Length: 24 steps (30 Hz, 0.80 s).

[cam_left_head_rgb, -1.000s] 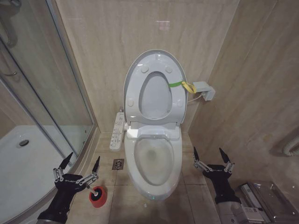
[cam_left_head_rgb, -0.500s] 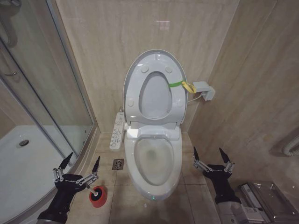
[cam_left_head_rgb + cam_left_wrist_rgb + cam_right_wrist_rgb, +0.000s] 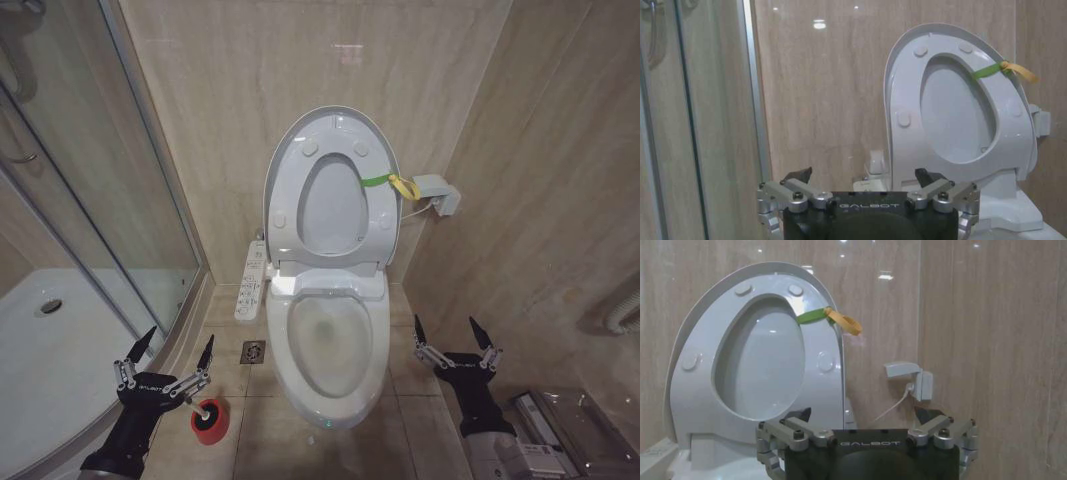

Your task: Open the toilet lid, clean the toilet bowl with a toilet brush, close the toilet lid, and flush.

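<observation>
Toilet lid [image 3: 330,190]: raised with the seat against the wall behind the toilet bowl [image 3: 333,345]. Left gripper [image 3: 172,364], fingers spread, left of bowl above red holder [image 3: 209,421]. Right gripper [image 3: 452,334], spread, idle right of bowl. Step judged: fetching the brush; next needs descent onto the holder.

White toilet lid [image 3: 330,190], yellow-green strap [image 3: 390,183]; white toilet bowl [image 3: 330,345]; red holder cup [image 3: 209,421]; beige tiled walls [image 3: 240,90].
</observation>
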Available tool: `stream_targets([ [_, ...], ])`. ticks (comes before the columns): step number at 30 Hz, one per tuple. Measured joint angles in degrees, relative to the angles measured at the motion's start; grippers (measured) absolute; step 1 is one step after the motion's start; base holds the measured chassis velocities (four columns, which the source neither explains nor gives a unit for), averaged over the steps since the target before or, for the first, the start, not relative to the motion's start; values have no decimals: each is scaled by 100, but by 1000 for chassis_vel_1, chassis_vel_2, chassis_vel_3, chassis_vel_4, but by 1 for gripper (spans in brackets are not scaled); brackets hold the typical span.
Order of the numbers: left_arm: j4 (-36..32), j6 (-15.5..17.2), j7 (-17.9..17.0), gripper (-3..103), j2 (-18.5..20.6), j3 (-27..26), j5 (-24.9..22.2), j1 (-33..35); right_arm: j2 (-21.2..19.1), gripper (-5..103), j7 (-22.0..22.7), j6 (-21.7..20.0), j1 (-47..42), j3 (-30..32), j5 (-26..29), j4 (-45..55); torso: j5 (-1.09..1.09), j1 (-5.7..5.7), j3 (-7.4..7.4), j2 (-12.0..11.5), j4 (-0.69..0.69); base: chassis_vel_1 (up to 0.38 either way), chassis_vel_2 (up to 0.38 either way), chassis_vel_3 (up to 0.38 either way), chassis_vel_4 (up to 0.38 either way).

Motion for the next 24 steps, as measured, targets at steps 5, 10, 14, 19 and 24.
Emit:
stream_targets([
  [5, 0, 0, 0, 100, 0, 0, 0, 0, 31, 100, -116, -124, 253, 9, -11, -224, 0, 0, 0, 0, -1, 0, 0, 0, 0],
  [10, 0, 0, 0, 100, 0, 0, 0, 0, 135, 100, -485, -504, 1000, 47, -69, -902, 1, 0, 0, 0, 0, 0, 0, 0, 0],
  [14, 0, 0, 0, 100, 0, -1, 0, 0, 212, 100, -766, -785, 1559, 74, -114, -1407, 0, 0, 0, 0, 0, 0, 0, 0, 0],
  [19, 0, 0, 0, 100, 0, -1, 0, 0, 318, 100, -1136, -1164, 2314, 114, -175, -2088, 0, 0, 0, 0, 0, 0, 0, 0, 0],
  [24, 0, 0, 0, 100, 0, -1, 0, 0, 398, 100, -1430, -1465, 2907, 144, -222, -2620, 0, 0, 1, 0, 0, 0, 0, 0, 0],
])
